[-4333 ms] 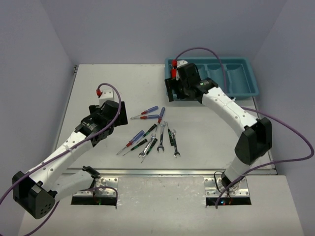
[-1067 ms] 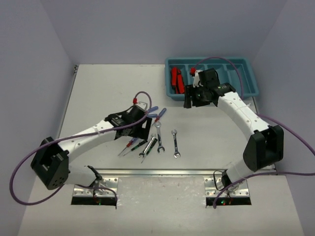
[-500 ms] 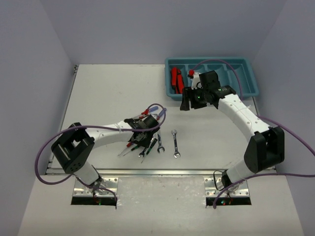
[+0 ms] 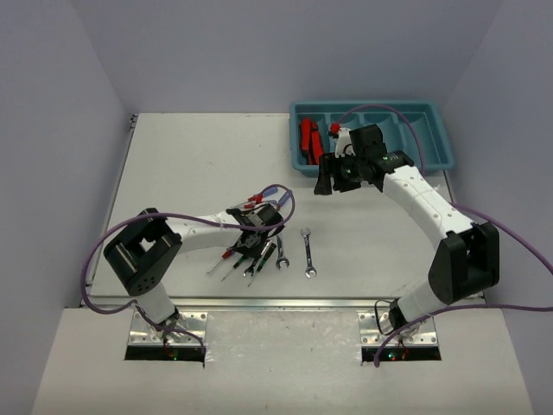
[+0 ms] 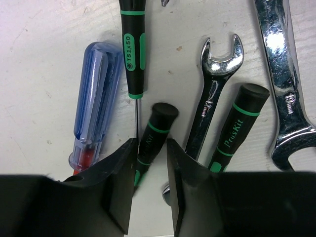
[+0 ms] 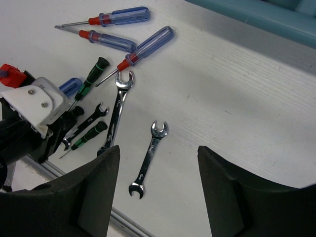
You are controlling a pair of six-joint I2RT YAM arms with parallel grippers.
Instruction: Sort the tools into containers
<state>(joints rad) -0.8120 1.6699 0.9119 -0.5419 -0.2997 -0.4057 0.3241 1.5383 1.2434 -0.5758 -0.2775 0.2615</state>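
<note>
Straddling a thin black-and-green screwdriver (image 5: pixel 154 131) by the desk's near edge, the left hand (image 5: pixel 150 163) is narrow — poised to pinch it; the right hand (image 4: pixel 326 180) gapes empty near the far-right corner's teal plastic tray (image 4: pixel 436 162).

I've swung my left end effector (image 4: pixel 257 233) in from the left side of the surface (image 4: pixel 190 164) and lowered it onto the tool pile (image 4: pixel 268 246), now straddling a thin black-and-green screwdriver (image 5: pixel 157 129). My right end effector (image 4: pixel 325 180) is hovering still at the tray's edge, near the red-and-black knives (image 4: pixel 308 138) in the leftmost compartment.
</note>
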